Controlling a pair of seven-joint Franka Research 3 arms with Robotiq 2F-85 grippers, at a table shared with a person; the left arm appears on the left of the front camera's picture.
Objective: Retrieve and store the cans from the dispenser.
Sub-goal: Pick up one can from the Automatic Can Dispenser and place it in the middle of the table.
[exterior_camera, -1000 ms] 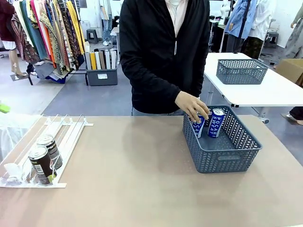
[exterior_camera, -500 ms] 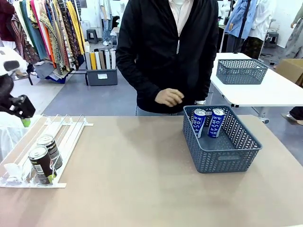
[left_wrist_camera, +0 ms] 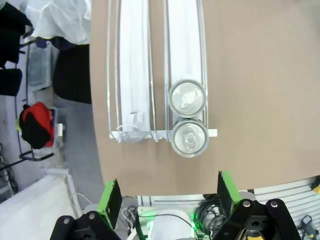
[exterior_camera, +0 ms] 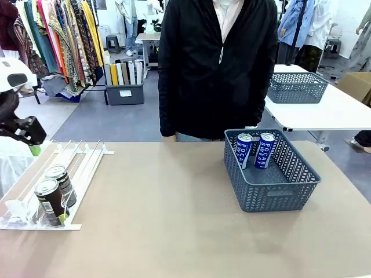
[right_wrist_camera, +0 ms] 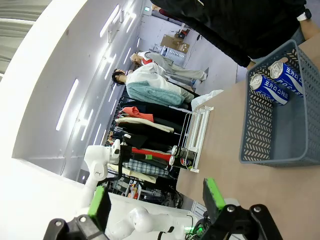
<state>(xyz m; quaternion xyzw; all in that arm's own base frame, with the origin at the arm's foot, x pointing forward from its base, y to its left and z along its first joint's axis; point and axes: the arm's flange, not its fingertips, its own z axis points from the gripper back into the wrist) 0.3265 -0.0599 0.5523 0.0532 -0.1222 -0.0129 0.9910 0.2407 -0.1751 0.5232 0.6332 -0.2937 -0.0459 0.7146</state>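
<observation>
Front view: the dispenser point(exterior_camera: 81, 165) lies at the left of the counter point(exterior_camera: 174, 231). 2 dark cans point(exterior_camera: 51, 201) stand in 1 lane, one behind the other, at the near end by the stops. The grey basket point(exterior_camera: 272, 194) at the right holds 2 blue-and-white cans point(exterior_camera: 265, 152), upright and side by side in its far-left corner. A person point(exterior_camera: 217, 69) stands at the far edge.

Left wrist view: the left gripper point(left_wrist_camera: 167, 192) is spread, with nothing between the pads, above the dispenser's stop end. The 2 silver tops touch.

Right wrist view: the right gripper point(right_wrist_camera: 156, 200) is spread and empty, well apart from the basket.
</observation>
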